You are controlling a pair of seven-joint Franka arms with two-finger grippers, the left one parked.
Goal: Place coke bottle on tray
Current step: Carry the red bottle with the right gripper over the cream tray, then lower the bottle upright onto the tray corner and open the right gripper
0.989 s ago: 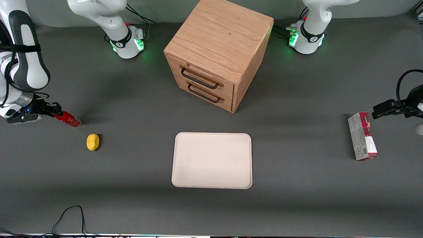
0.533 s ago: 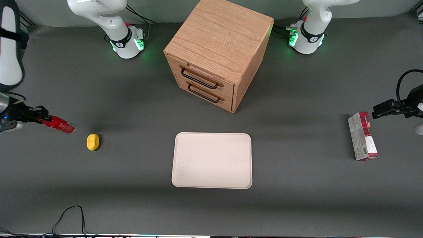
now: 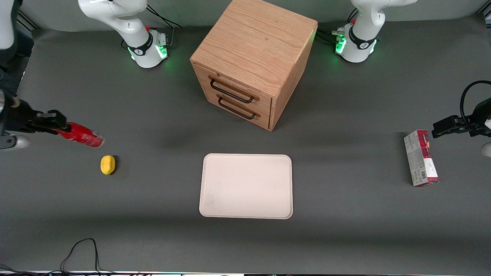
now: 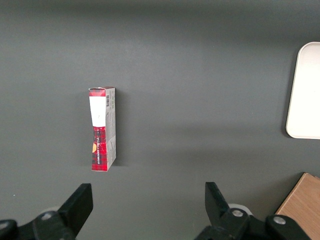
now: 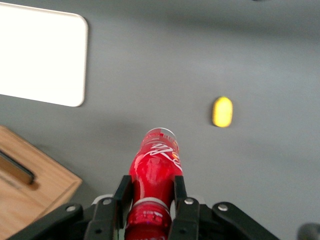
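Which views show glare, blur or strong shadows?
Front view: green glow at the arm bases; soft shadow beside the cabinet. Right wrist view: tray overexposed white; bottle, held in the gripper, slightly soft.

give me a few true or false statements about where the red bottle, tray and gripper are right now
1. The right arm's gripper is shut on the small slim red coke bottle. True.
2. The coke bottle lies on the flat cream rectangular tray. False: it is held off the tray, toward the working arm's end of the table.
3. Both drawers of the wooden cabinet are pulled open. False: both look closed.
4. The small yellow lemon-shaped object is farther from the front camera than the bottle. True.
5. The tray holds nothing. True.
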